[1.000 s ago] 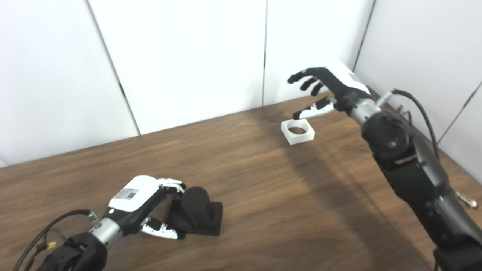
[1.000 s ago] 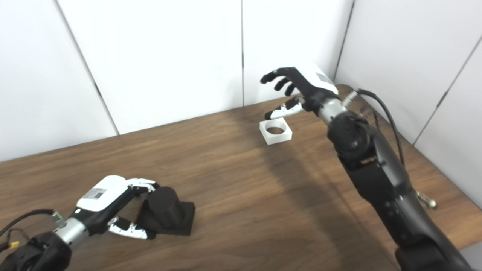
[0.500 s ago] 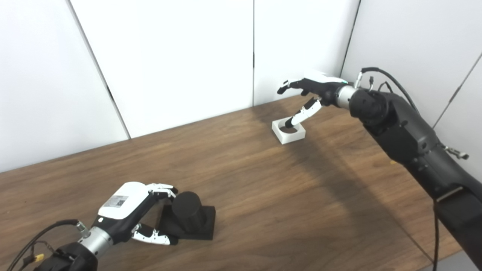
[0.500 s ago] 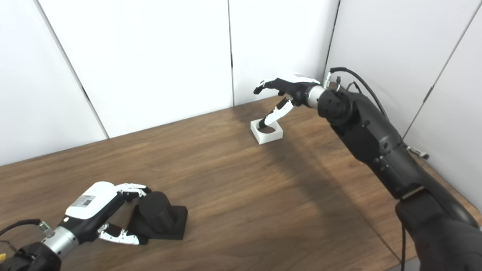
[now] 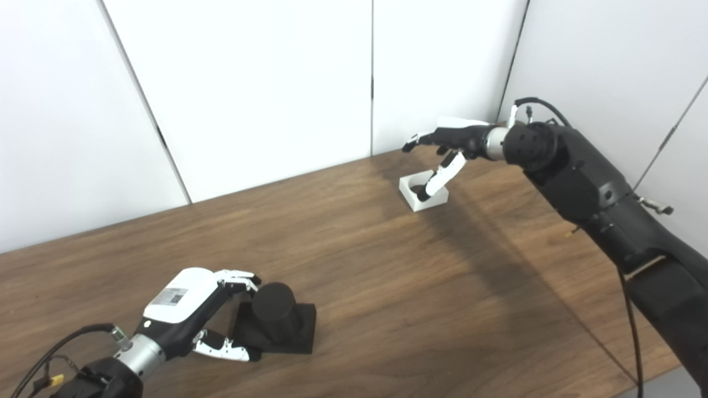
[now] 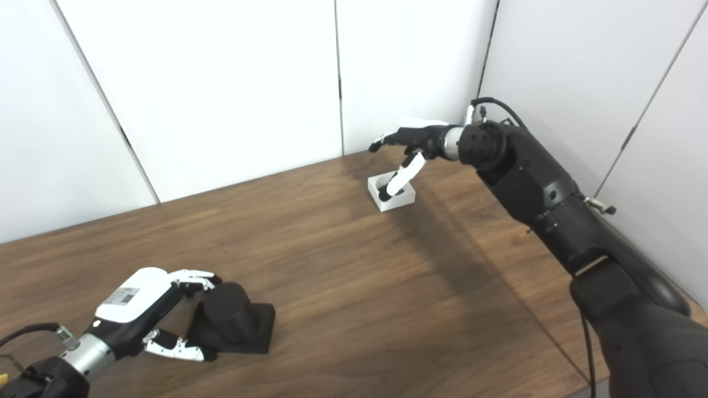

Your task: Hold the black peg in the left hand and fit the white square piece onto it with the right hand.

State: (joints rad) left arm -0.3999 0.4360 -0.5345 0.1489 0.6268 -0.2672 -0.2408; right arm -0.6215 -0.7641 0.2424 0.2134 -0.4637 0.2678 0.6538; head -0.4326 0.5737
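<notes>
The black peg (image 5: pixel 275 316) stands upright on its square base near the worktop's (image 5: pixel 387 276) front left, axis vertical, the left hand (image 5: pixel 188 309) cupped around its base (contact unclear). The white square piece (image 5: pixel 422 192) lies flat at the back, just right of centre, hole upward; the right hand's (image 5: pixel 451 145) spread fingers (image 5: pixel 418 141) hover above, thumb dipping into it.
</notes>
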